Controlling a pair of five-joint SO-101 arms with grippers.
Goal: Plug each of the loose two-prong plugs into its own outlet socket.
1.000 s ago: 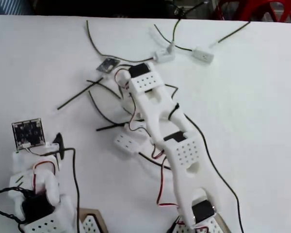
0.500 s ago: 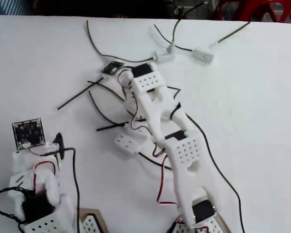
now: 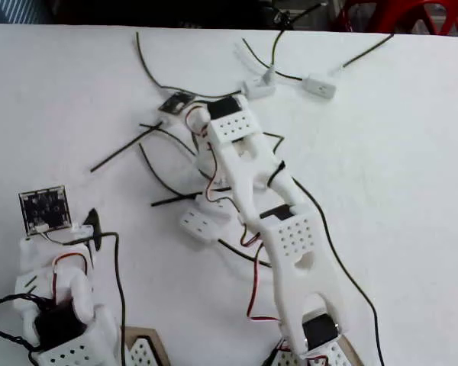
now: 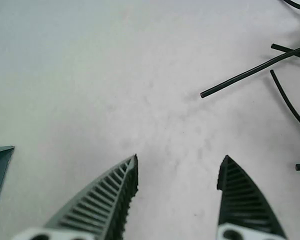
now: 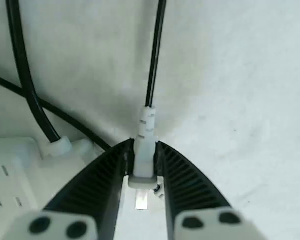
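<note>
Right gripper (image 5: 145,147) tight on white plug (image 5: 146,167) — outlet socket (image 5: 12,167) beside

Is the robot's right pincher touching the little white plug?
Touching. The right wrist view shows the right gripper closed against both sides of the white plug, with no gap between them.

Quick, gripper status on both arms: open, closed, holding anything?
Left gripper: jaws open, holding nothing.
Right gripper: jaws shut on a white plug.
</note>
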